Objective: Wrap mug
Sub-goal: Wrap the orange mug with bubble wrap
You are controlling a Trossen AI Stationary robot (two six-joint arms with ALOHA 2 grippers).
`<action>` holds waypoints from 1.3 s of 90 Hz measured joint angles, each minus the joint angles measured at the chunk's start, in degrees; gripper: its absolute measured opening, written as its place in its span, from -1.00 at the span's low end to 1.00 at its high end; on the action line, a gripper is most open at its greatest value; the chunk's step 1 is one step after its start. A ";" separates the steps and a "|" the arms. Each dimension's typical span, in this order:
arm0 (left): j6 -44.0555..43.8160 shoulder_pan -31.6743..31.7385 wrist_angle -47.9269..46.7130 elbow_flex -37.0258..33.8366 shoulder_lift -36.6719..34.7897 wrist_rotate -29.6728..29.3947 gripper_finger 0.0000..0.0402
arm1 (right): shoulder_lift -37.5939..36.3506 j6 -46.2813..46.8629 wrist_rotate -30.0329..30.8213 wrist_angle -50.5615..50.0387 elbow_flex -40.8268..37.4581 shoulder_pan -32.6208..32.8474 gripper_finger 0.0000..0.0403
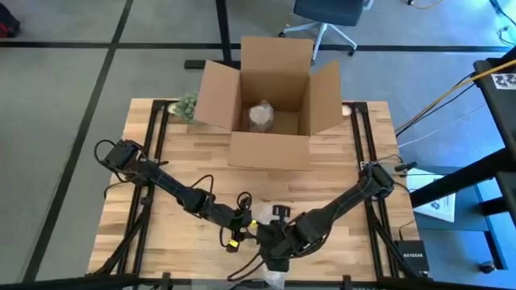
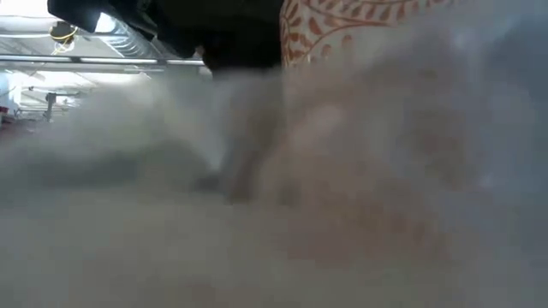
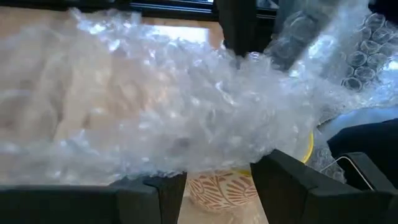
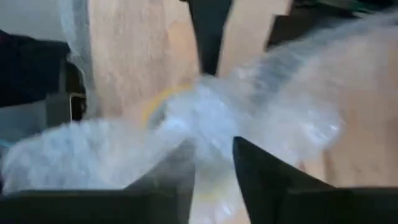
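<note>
A wooden worktop (image 1: pixel 339 161) is sitting under two dark robot arms, seen from directly above. Both arms are reaching inward and meeting at the near edge of the worktop, in the middle.

The left gripper (image 1: pixel 242 228) and the right gripper (image 1: pixel 270 242) are working just beside each other there, over a small heap of clear bubble wrap (image 1: pixel 262 216). The mug (image 3: pixel 219 190) is lying in that heap at the near middle edge. In the left wrist view it is showing as a cream cup with an orange leaf pattern, peeking out below a wide sheet of the bubble wrap that is draping over it, with a yellow rim edge showing at one side.

The left jaws are standing spread, one on either side of the mug, with the bubble wrap lying across them. The right jaws are standing slightly apart with a bunched fold of bubble wrap between them; whether they are pinching it cannot be told.

At the far side of the worktop an open cardboard box (image 1: pixel 270 149) is standing with its flaps up, holding a pale wrapped bundle (image 1: pixel 261 115). A small green object (image 1: pixel 186 105) is sitting just beside the box's left flap.
</note>
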 joint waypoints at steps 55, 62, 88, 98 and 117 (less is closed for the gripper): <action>-0.01 0.00 -0.04 -0.04 0.00 0.01 -0.23 | -0.09 -1.27 2.12 15.57 -9.02 -0.02 -0.26; -0.01 0.00 -0.02 -0.04 0.02 0.00 -0.23 | -0.09 -1.35 2.16 18.34 -10.56 1.21 -0.26; -0.30 0.02 0.11 -0.07 0.07 -0.11 -0.23 | -0.25 1.77 1.02 23.80 -19.79 1.31 -0.26; -0.34 0.02 0.21 -0.07 0.07 -0.12 -0.23 | -0.50 1.70 -1.10 28.56 -22.37 0.36 -0.26; -0.43 0.02 0.24 -0.07 0.07 -0.04 -0.23 | 0.15 1.36 -4.84 24.95 -18.60 -1.67 -0.40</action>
